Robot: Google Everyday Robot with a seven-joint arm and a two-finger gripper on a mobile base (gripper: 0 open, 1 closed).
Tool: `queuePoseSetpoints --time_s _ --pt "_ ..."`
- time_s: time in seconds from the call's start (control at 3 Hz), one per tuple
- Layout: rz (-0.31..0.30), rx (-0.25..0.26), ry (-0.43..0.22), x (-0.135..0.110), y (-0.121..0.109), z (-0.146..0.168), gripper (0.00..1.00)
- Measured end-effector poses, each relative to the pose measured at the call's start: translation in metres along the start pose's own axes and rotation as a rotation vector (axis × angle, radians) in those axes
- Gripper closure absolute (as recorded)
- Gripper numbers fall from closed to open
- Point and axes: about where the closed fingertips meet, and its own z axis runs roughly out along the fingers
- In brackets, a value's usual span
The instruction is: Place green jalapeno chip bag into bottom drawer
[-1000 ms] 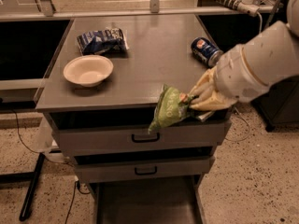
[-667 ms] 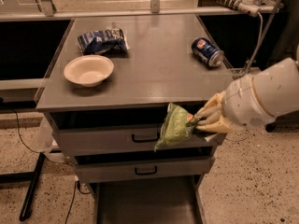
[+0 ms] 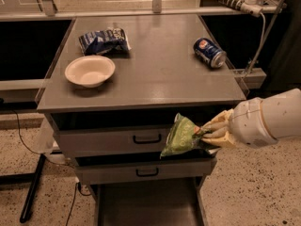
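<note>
My gripper (image 3: 209,134) comes in from the right on a white arm and is shut on the green jalapeno chip bag (image 3: 181,135). The bag hangs in the air in front of the top drawer's right half, tilted with its lower end down to the left. It is below the cabinet top and above the open bottom drawer (image 3: 146,206). That drawer is pulled out at the bottom of the view and shows a plain grey floor.
On the cabinet top (image 3: 155,69) lie a white bowl (image 3: 89,70), a blue-and-white snack bag (image 3: 102,39) and a blue can (image 3: 209,52) on its side. Two shallower drawers with black handles (image 3: 146,138) are shut. A black table leg (image 3: 32,192) stands at left.
My gripper has moved down and a little right with the bag, from the cabinet top's front edge to the level of the top drawer front.
</note>
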Motion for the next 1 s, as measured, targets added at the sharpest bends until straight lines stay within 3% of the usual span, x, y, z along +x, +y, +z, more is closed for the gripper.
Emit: queuePoseSetpoints --time_s 0.33,0.67,1.0 --pt "0.054 -0.023 -0.011 0.023 -0.002 0.043 1.00" --pt "0.109 -0.046 -0.025 0.065 0.015 0.114 1.00" --pt "0.144 -0.023 -0.063 0.103 0.038 0.169 1.00"
